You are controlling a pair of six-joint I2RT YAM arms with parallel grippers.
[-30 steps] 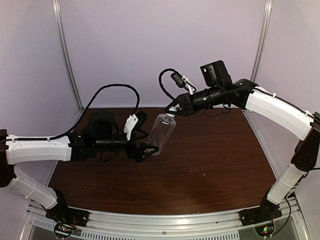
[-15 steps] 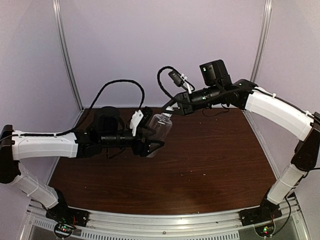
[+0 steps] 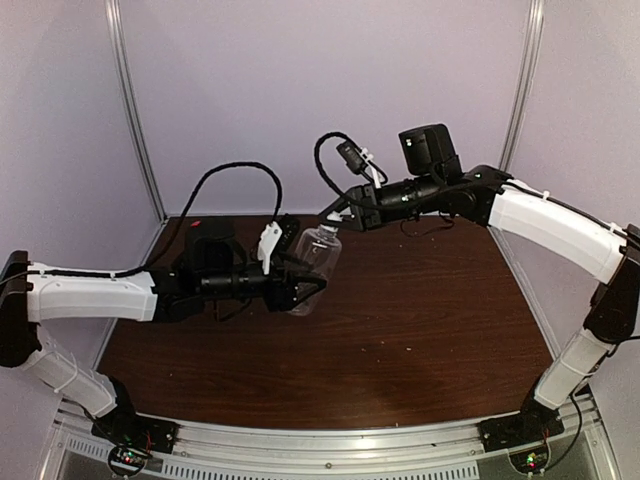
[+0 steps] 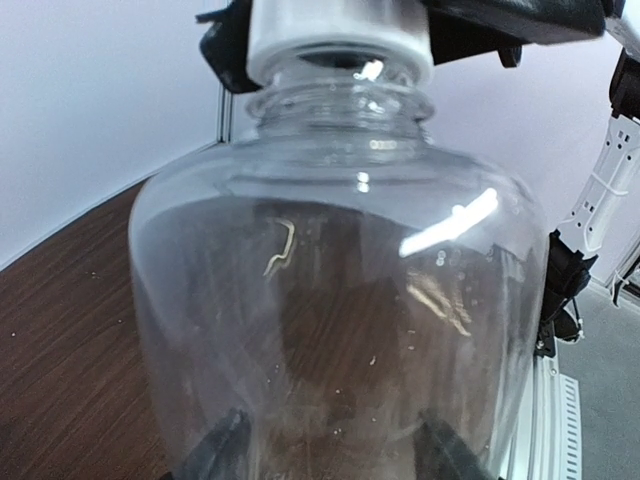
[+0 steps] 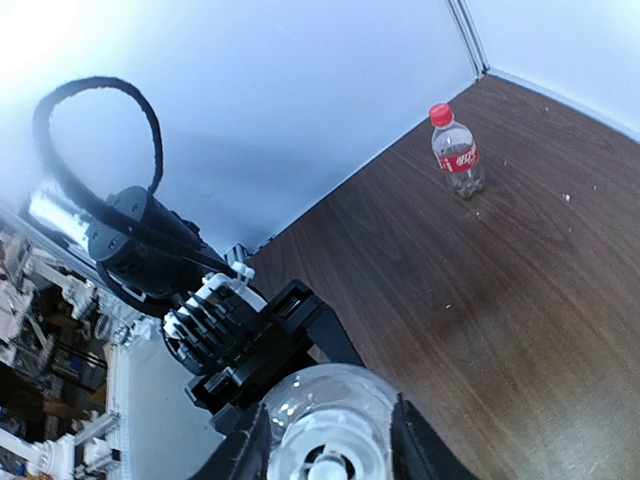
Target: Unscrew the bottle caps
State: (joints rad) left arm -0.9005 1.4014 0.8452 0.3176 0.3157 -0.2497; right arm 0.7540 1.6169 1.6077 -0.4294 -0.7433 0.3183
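Note:
The taller clear bottle [image 3: 316, 258] hangs tilted above the table between both arms. It fills the left wrist view as a clear bottle [image 4: 340, 300] with its white cap [image 4: 340, 40] on top. My left gripper [image 3: 303, 287] is shut on the bottle's lower body, its fingers [image 4: 215, 455] pressed to the sides. My right gripper [image 3: 336, 214] is opening around the white cap [image 5: 325, 452], with a finger [image 5: 412, 440] on each side. The small red-label bottle [image 5: 460, 160] stands upright far off with its red cap [image 5: 440, 113] on. In the top view only that red cap [image 3: 196, 222] shows.
The dark wooden table [image 3: 420, 320] lies under both arms. White walls with metal corner posts [image 3: 135, 110] close it at the back and sides. A black cable [image 3: 235, 180] loops over the left wrist. The small bottle stands near the back left corner.
My left gripper has moved in around the clear bottle's body and closed on it. The bottle and the right gripper have shifted slightly left and up.

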